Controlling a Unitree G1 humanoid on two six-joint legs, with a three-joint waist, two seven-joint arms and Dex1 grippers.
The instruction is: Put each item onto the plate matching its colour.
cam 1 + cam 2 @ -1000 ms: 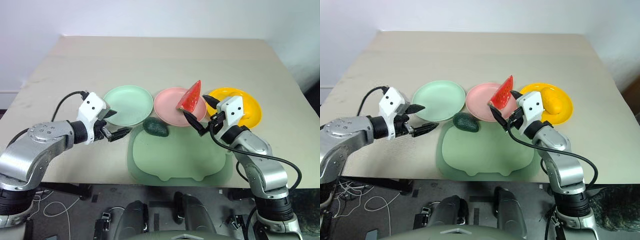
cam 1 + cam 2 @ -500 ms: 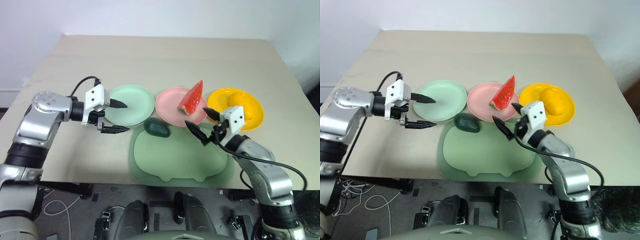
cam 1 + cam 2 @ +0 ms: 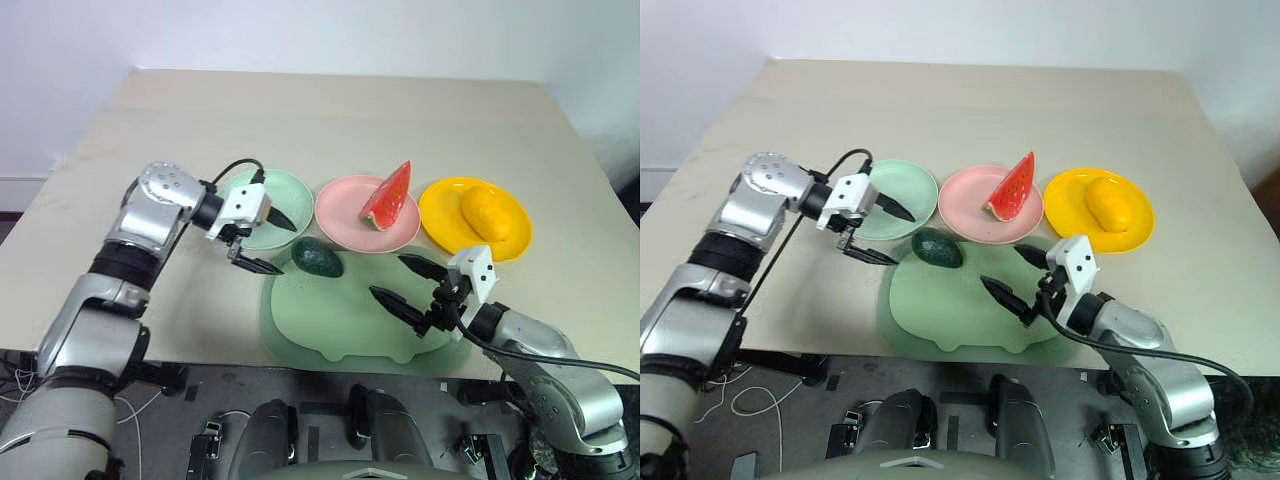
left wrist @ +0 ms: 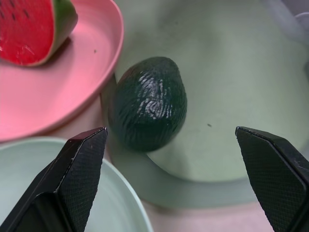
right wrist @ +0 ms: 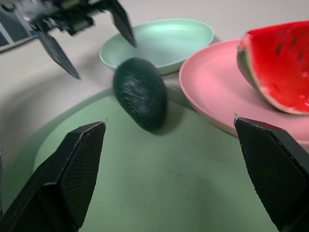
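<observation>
**Avocado left to place**

Watermelon [image 3: 388, 196] already on pink plate [image 3: 345, 225], orange fruit [image 3: 484, 212] on yellow plate [image 3: 445, 228]. Avocado [image 3: 317, 258] on the far left edge of the mat [image 3: 340, 330], touching neither plate rim as far as visible, just beside the green plate [image 3: 290, 192].

Left gripper [image 3: 268, 240] spread wide, empty, angled down toward the avocado, probably lining up for a grasp. Right gripper [image 3: 408, 284] also wide apart, empty, low over the mat's right side, pointing level.

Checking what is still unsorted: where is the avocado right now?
In the head views the avocado lies on the far left edge of the green mat, just in front of the gap between the mint plate and pink plate.
</observation>
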